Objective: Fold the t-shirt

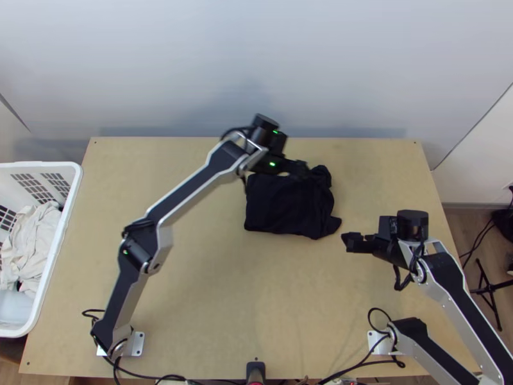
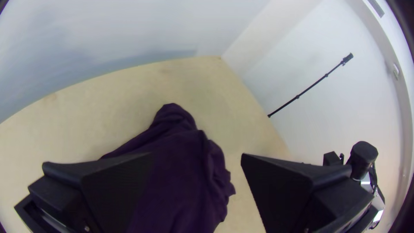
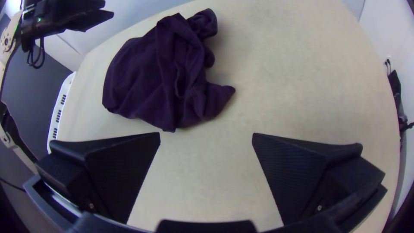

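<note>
Dark t-shirt (image 1: 282, 205) sits mid-surface (image 1: 211, 289) toward the far edge, rumpled, ends sticking out. Left hand (image 1: 304, 169) wide, over its far side; right hand (image 1: 347, 242) wide, just beside. Risk: bunched layers could get pinched together, skewing the fold. White basket (image 1: 38, 165): pale cloths (image 1: 35, 237) inside.

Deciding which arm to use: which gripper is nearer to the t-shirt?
Left. The left gripper is over the t-shirt's far edge; the right gripper is off its near right corner, clear of it.
</note>
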